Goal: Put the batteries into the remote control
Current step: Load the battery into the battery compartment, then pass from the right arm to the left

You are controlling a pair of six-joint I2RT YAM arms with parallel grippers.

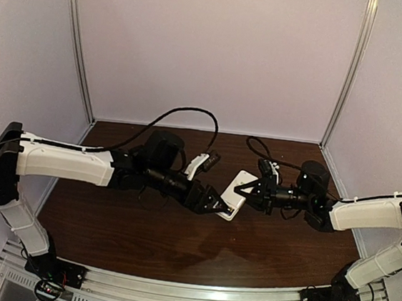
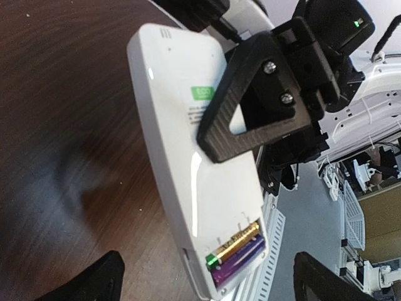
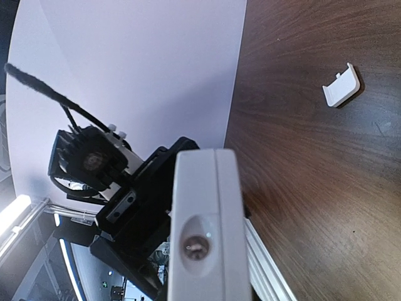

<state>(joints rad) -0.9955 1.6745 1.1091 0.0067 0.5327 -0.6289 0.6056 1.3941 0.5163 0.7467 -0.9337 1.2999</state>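
both batteries (image 2: 237, 242) sit side by side in the open bay of the remote control (image 2: 178, 144), which your right gripper (image 1: 249, 191) clamps off the table (image 1: 141, 245). your left gripper (image 1: 218, 207) gapes wide, empty. only the loose cover (image 3: 341, 85), lying on the table, seems left.

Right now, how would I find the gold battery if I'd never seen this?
Find the white remote control clamped in the right gripper. At its open end, two batteries sit side by side. Yours is the gold battery with a green tip; the purple battery lies right beside it.
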